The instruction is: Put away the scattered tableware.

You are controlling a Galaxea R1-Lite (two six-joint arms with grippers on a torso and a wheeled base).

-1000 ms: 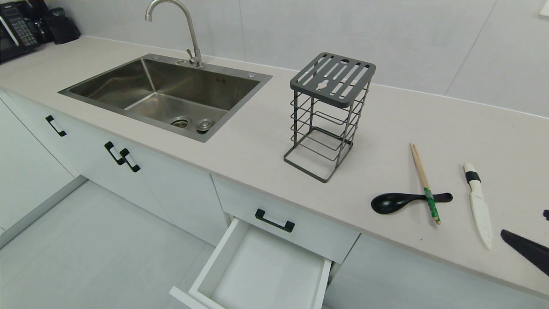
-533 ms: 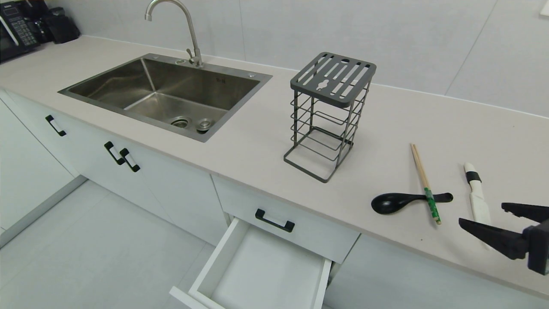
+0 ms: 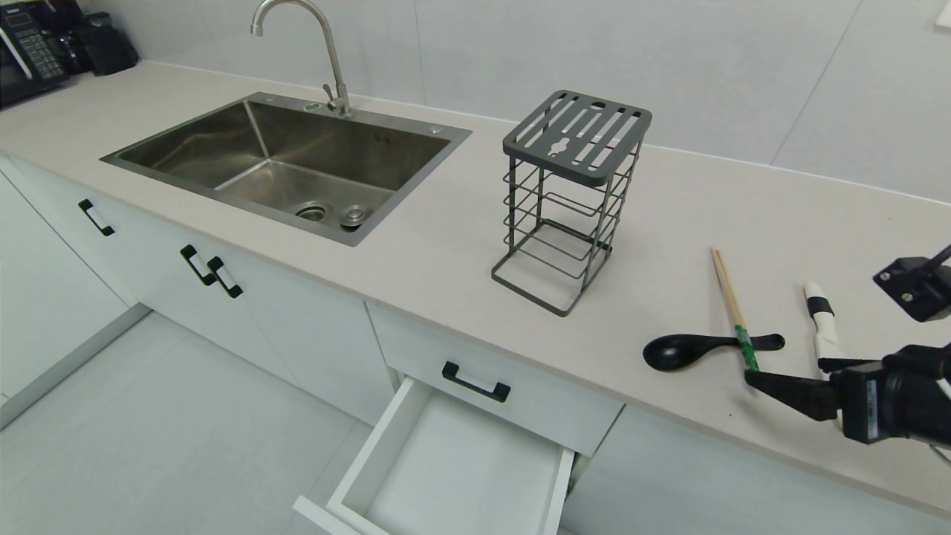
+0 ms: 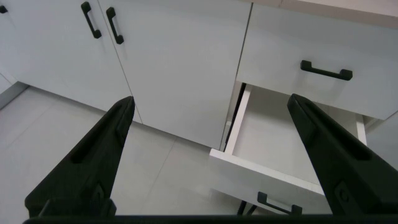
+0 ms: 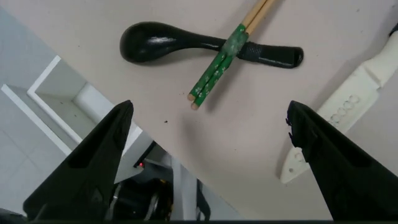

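Where the chopsticks [image 3: 735, 319] cross the spoon [image 3: 698, 348]: table's [image 3: 446, 245] front edge, right end, knife [image 3: 821, 319] beside.
Right end effector [image 3: 784, 370]: spread, empty, over the chopstick tips, likely lining up a pick.
Left end effector [image 4: 209, 102]: spread, empty, facing the open drawer [image 3: 356, 453].

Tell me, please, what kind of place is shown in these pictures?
Most likely a kitchen: a steel sink with a faucet is set into a long countertop, a drawer stands open below, and a spoon, chopsticks and a knife lie on top.
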